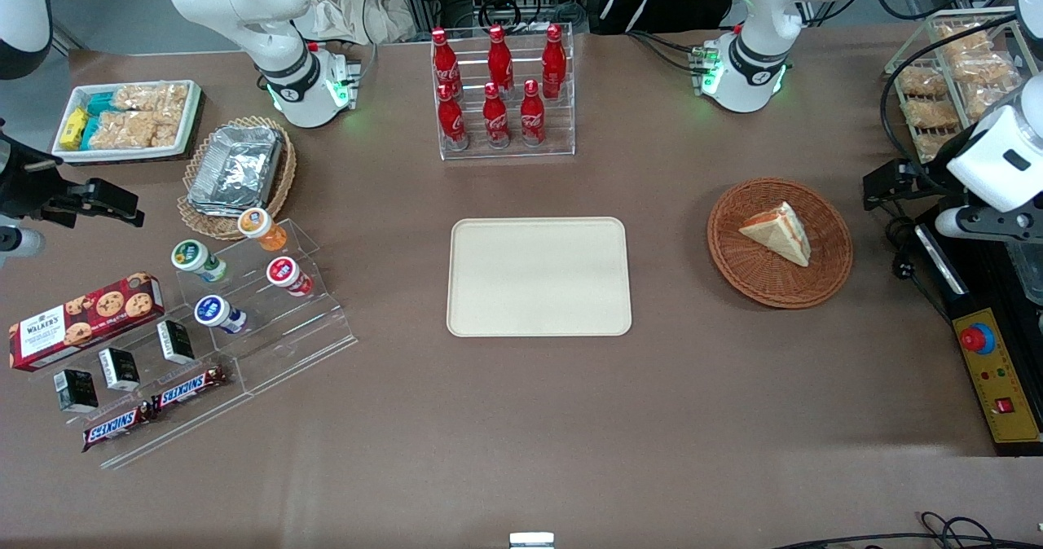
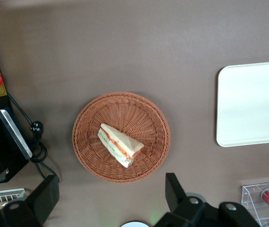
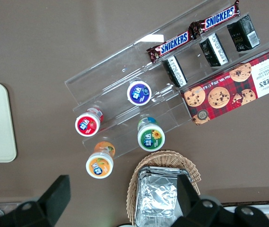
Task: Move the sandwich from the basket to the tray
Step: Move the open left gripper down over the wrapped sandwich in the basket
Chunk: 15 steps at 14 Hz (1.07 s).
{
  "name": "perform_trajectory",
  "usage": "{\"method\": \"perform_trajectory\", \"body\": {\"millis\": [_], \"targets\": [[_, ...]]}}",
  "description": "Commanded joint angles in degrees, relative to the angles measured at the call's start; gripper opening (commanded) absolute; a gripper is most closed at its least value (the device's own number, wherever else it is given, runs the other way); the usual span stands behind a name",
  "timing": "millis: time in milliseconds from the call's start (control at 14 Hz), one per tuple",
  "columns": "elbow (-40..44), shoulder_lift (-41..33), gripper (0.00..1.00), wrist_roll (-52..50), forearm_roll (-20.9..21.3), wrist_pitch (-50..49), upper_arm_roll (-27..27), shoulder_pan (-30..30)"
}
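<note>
sandwich, a triangular wedge with white bread faces and red-orange and green filling at its cut edge, lies on its side in the round reddish-brown wicker basket, roughly at the centre. the basket sits on the brown table toward the working arm's end; the cream rectangular tray lies empty near the table's middle, well apart from the basket. the left gripper hangs high above the basket, fingers spread wide and holding nothing, with the sandwich framed between them in the wrist view. likely risks, judged from this layout: a descent not aligned with the wedge's slanted faces may let the fingers slide off the soft bread or squeeze the filling out; fingertips driven too low may catch the woven weave and drag the light basket; a weak pinch may drop the wedge on bare table during the long carry to the tray. the rack of red cola bottles stands farther from the front camera than the tray, off the direct path.
</note>
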Motion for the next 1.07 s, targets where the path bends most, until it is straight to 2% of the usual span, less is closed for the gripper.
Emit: {"method": "perform_trajectory", "body": {"millis": [0,357,643,857,1000], "targets": [[-2.59,-1.63,1.0,0.1,-1.0,-0.5,0.55,-0.53],[-10.76,-5.85,1.0,-3.23,-1.8,2.56,0.64,-0.44],[-22.87,-11.29,1.0,-8.5,-1.8,10.37,0.73,-0.44],[-33.16,-14.81,1.0,-15.43,-1.8,17.75,0.81,-0.36],[-36.7,-14.82,1.0,-22.02,-1.8,21.02,1.16,-0.36]]}}
